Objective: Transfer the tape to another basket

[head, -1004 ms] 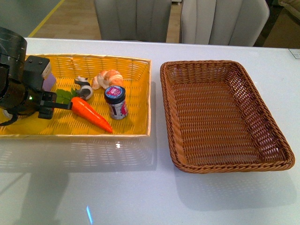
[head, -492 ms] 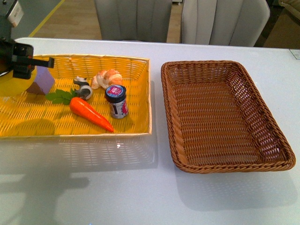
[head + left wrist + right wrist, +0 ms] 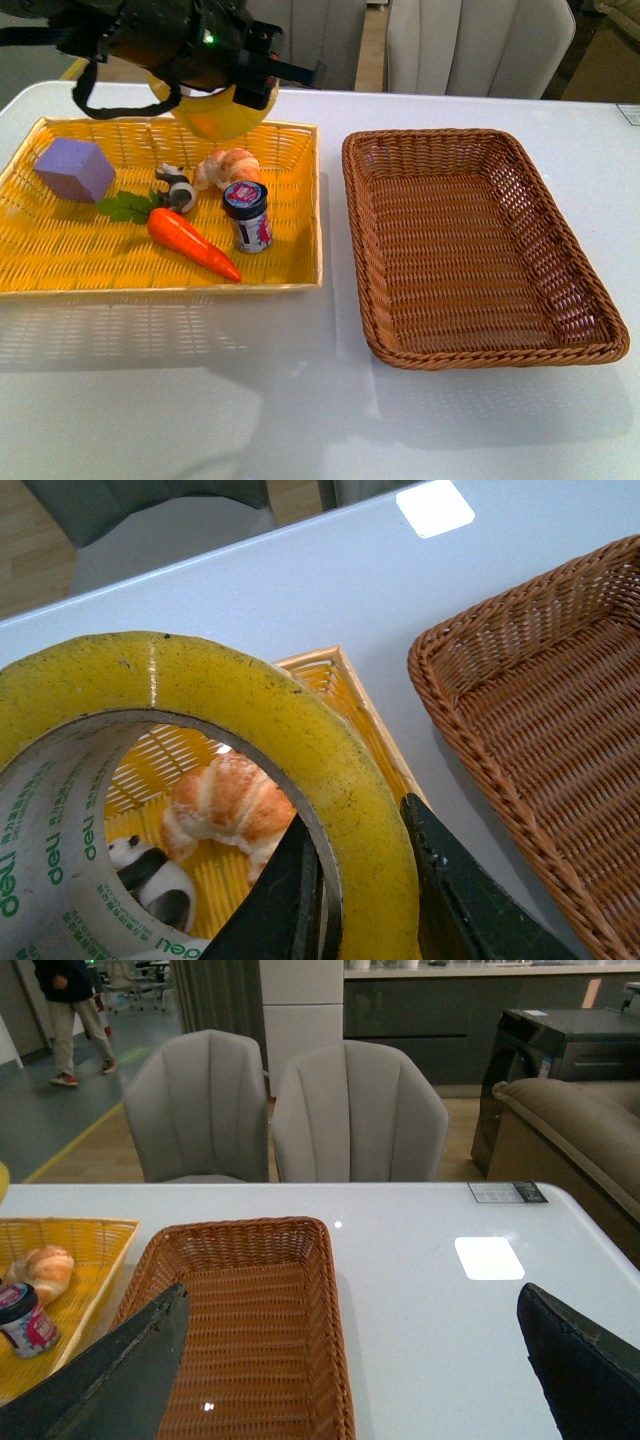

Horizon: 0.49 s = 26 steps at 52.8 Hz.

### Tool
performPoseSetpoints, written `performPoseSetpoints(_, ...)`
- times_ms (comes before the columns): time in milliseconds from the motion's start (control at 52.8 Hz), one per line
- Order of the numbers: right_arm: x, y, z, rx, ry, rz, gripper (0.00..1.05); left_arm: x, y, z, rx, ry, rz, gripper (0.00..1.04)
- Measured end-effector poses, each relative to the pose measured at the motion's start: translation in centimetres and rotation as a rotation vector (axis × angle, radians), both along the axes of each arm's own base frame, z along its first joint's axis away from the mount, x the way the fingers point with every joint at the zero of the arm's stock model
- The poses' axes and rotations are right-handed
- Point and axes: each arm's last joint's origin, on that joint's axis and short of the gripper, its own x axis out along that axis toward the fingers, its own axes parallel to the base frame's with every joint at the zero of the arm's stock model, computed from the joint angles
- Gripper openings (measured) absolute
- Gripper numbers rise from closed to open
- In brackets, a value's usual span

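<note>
My left gripper [image 3: 255,85] is shut on the tape [image 3: 215,115], a yellow roll with a white printed core, and holds it in the air above the far edge of the yellow basket [image 3: 300,200]. In the left wrist view one finger [image 3: 275,900] sits inside the roll's core and the other outside, pinching the tape [image 3: 330,770] wall. The brown wicker basket [image 3: 590,300] lies empty to the right on the white table. My right gripper [image 3: 350,1360] is open above the table, with the brown basket [image 3: 250,1260] ahead of its fingers; it is out of the front view.
In the yellow basket lie a purple cube [image 3: 75,168], a carrot [image 3: 190,240], a croissant [image 3: 230,165], a small jar [image 3: 247,215] and a black-and-white toy panda [image 3: 178,187]. Grey chairs [image 3: 480,45] stand behind the table.
The left arm has lifted the tape out of the yellow basket's left end and swung it right, now above the basket's far edge. The purple cube is uncovered.
</note>
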Motion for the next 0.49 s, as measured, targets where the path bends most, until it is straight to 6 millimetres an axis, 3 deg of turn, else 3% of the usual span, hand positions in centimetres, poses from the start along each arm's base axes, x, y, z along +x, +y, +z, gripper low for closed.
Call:
performPoseSetpoints(208, 0.0, 0.0, 0.0, 0.0, 0.0, 0.0, 0.96, 0.0, -3.4, -1.7, -0.014, 0.035, -0.107, 0.17)
performPoseSetpoints(492, 0.0, 0.0, 0.0, 0.0, 0.0, 0.0, 0.96, -0.4, -8.6, -2.0, -0.03, 0.04, -0.233, 0.17)
